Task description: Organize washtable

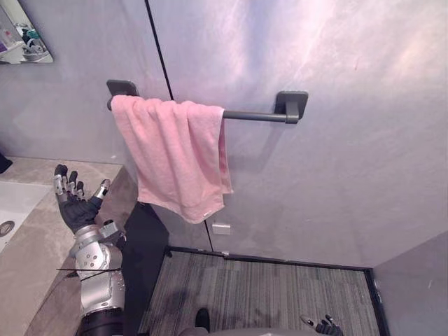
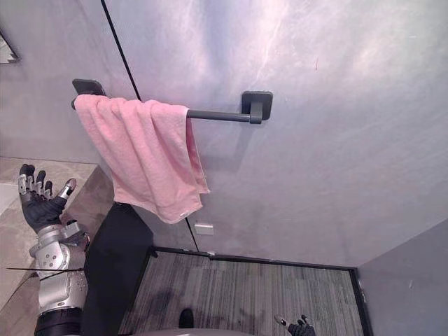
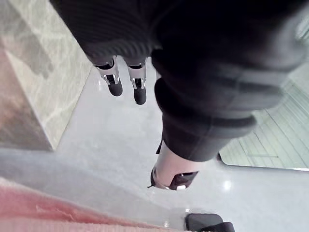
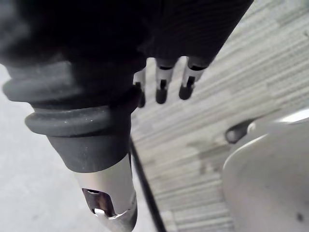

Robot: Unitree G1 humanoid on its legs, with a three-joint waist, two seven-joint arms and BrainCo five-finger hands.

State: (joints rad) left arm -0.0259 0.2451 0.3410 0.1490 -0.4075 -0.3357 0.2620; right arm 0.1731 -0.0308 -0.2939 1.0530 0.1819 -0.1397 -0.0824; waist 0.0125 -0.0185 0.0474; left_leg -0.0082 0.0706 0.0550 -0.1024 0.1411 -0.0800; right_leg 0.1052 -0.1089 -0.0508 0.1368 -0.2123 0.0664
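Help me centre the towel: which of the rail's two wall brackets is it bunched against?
The left bracket, on the washtable side: the pink towel hangs against it. The right bracket stands clear, with bare rail beside it.

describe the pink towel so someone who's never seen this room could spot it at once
On the grey wall, a dark towel bar runs between two square mounts. The pink towel hangs bunched over its left end; nothing else there is pink or cloth.
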